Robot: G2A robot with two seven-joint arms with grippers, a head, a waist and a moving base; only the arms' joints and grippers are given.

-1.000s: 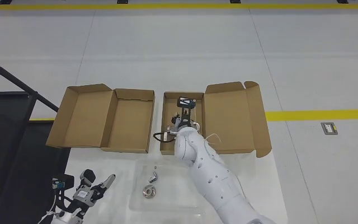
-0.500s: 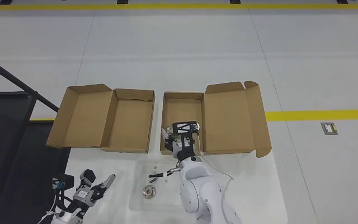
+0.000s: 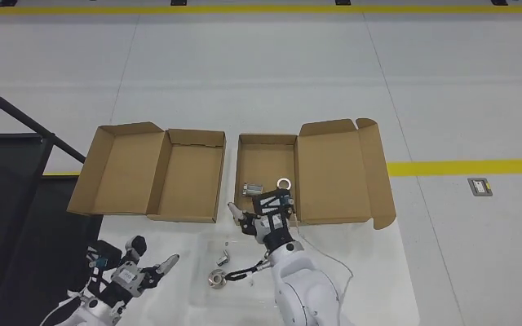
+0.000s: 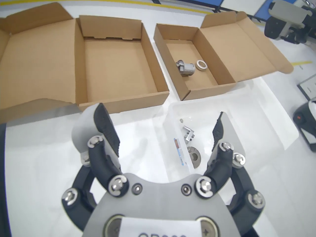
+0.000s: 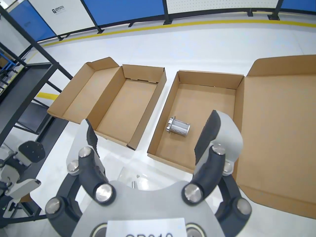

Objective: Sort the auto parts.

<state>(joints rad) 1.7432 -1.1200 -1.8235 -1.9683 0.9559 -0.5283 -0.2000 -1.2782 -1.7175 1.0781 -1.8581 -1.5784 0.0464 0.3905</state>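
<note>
The left gripper carried a white label with dark print on its plate, cut off at the frame edge. The right gripper bore a matching white label. A narrow printed sticker sat on the clear plastic tray, its text too small to make out. Dark logos marked the white wall panels set among blue ones.

The left gripper hung over the white table near the tray, fingers spread wide and holding nothing. The right gripper hovered over the near wall of the right brown cardboard box, likewise spread and empty. In that box a ribbed silver metal cylinder lay on its side, with a flat silver ring just beside it. The left brown cardboard box stood alongside; both boxes had their lids folded outward. In the tray lay a small silver bracket and a round flanged metal disc, possibly a bushing.

The floor was glossy white with a yellow line. A black metal rack stood to the left.
</note>
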